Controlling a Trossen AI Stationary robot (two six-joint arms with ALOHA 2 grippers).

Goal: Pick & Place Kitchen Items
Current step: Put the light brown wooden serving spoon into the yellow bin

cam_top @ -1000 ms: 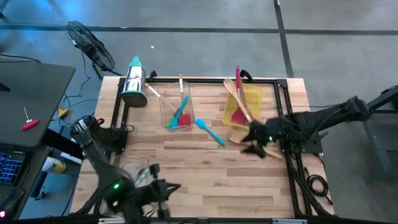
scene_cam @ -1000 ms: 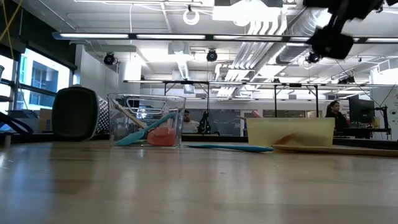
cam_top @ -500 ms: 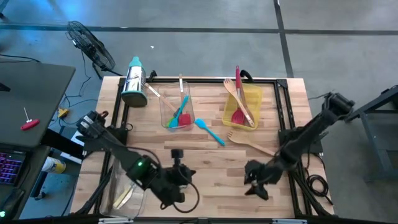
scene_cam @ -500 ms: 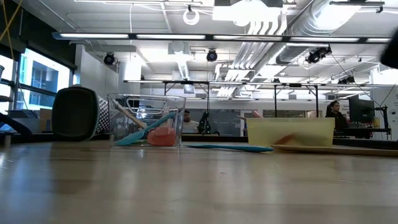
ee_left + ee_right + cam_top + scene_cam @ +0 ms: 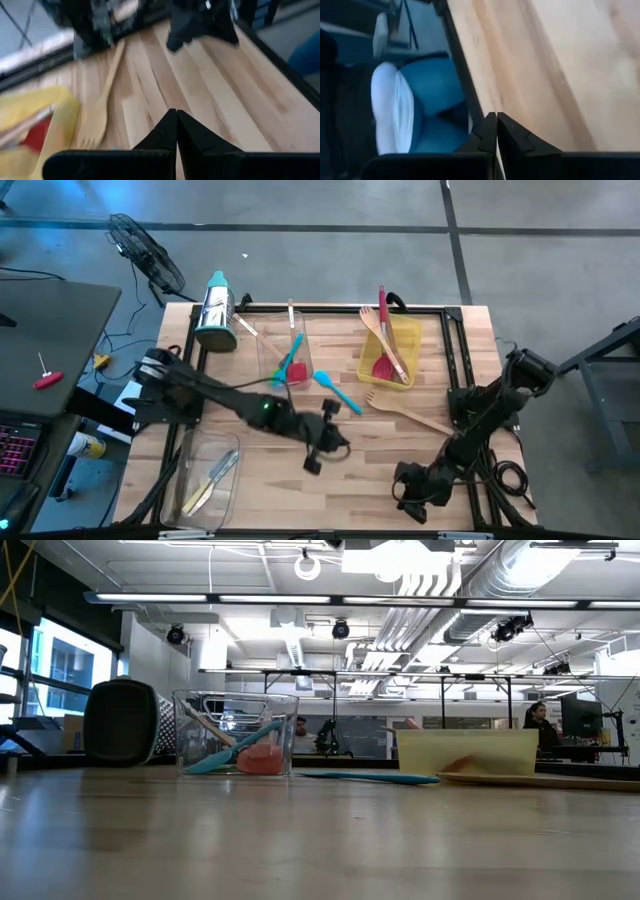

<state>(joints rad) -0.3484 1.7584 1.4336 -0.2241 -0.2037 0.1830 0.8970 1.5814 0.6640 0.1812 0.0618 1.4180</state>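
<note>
Kitchen items lie about the table. A wooden fork and a blue spatula lie flat on the wood, the fork in front of the yellow bin, the spatula between the two bins at the back. A clear bin holds red and blue spatulas. A yellow bin holds a red spatula and wooden utensils. My left gripper hangs shut over the table's middle, near the blue spatula, holding nothing. My right gripper is shut and empty at the near right edge.
A steel grater with a teal top lies at the far left. Another clear bin with slim utensils sits at the near left corner. A black frame runs along the table's sides. Bare wood lies between the grippers.
My right gripper has drawn back from the wooden fork beside the yellow bin toward the table's near edge; the fork now shows whole on the wood. My left gripper has swung from the near left corner toward the table's middle, to the right and farther in.
</note>
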